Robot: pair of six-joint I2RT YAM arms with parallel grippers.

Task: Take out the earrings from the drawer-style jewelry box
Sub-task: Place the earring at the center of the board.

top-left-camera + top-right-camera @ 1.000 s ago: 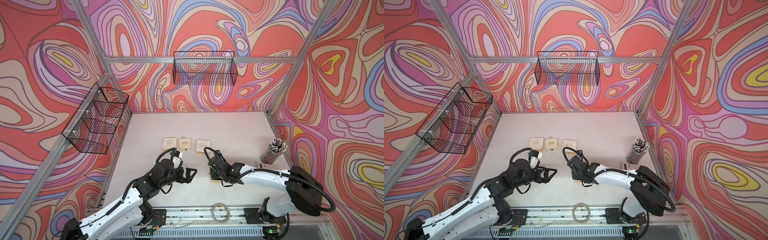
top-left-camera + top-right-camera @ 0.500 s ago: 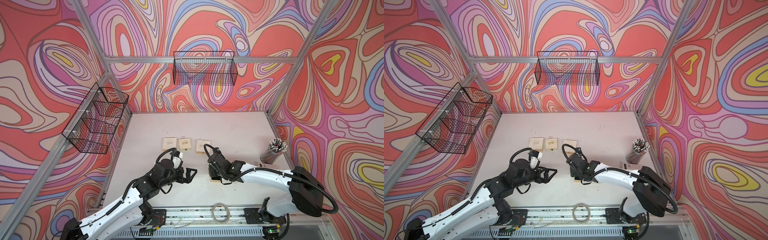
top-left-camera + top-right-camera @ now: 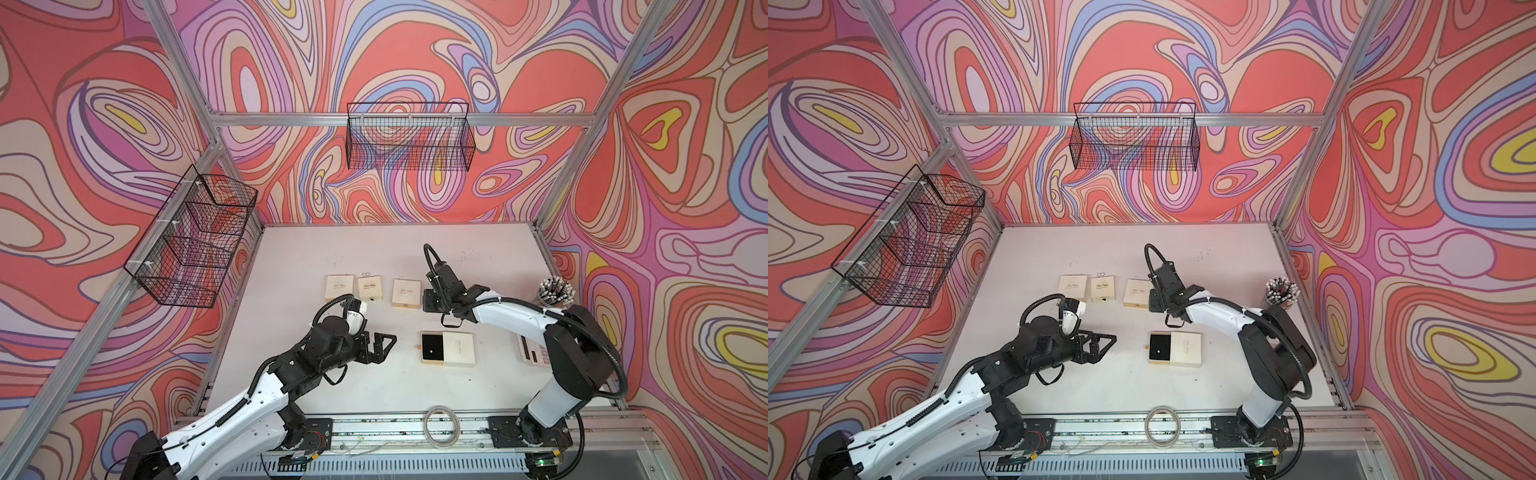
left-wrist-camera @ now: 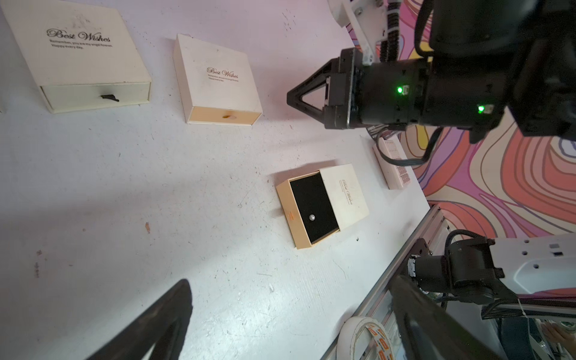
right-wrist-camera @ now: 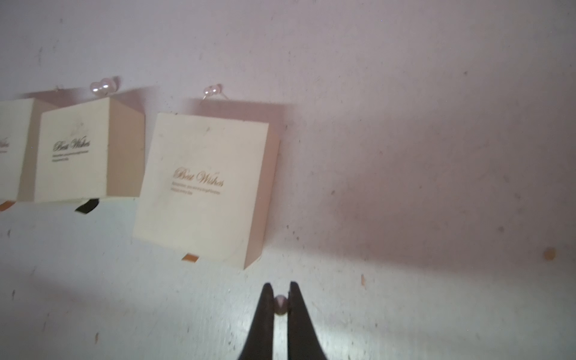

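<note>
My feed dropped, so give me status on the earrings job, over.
Left tool open, hovering empty. Right tool shut on one pearl earring near the closed boxes. One earring sits in the open drawer. Nothing blocks it.

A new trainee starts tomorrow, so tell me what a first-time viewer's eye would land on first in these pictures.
Swirling red, pink and purple patterned walls enclose the white table on three sides. Near its front lies an open cream drawer-style box, its black lining holding a single pearl earring. The right gripper is shut on a second pearl earring beside the three closed cream boxes at mid-table.
</note>
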